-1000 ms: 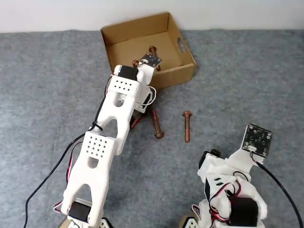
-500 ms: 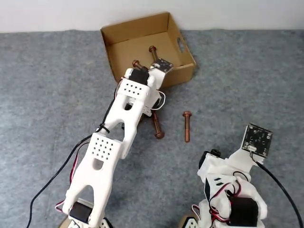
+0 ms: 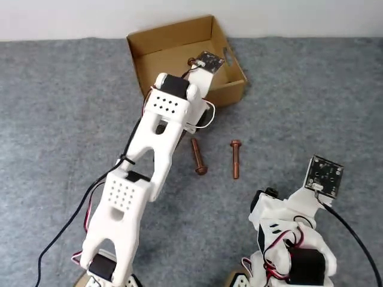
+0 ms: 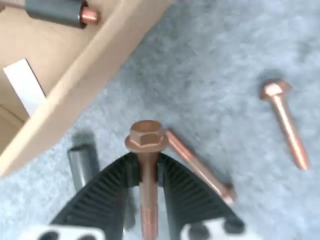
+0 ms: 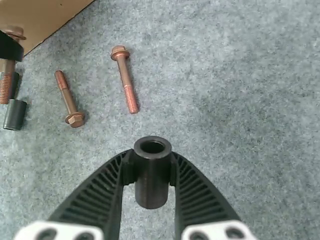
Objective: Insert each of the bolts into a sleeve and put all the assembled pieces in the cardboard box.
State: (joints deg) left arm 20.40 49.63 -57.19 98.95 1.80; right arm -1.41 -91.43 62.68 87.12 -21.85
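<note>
Clamping a copper bolt (image 4: 146,145) by its shank in the left gripper (image 4: 146,167), head poking past the fingertips, near the cardboard box (image 3: 232,91). Pinching a black sleeve (image 5: 151,175) upright in the right gripper (image 5: 151,167), well apart from the box. Lying on the grey carpet (image 3: 311,89): a loose bolt (image 3: 198,156), a second loose bolt (image 3: 236,159), and two spare sleeves (image 5: 14,114). Resting inside the box: two sleeved bolts (image 4: 57,11).

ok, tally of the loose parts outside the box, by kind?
Bolts: 3 (carpet bolt, second carpet bolt, held bolt in left pincer)
Sleeves: 3 (carpet sleeve, second carpet sleeve, held sleeve in right pincer)
Total: 6
</note>
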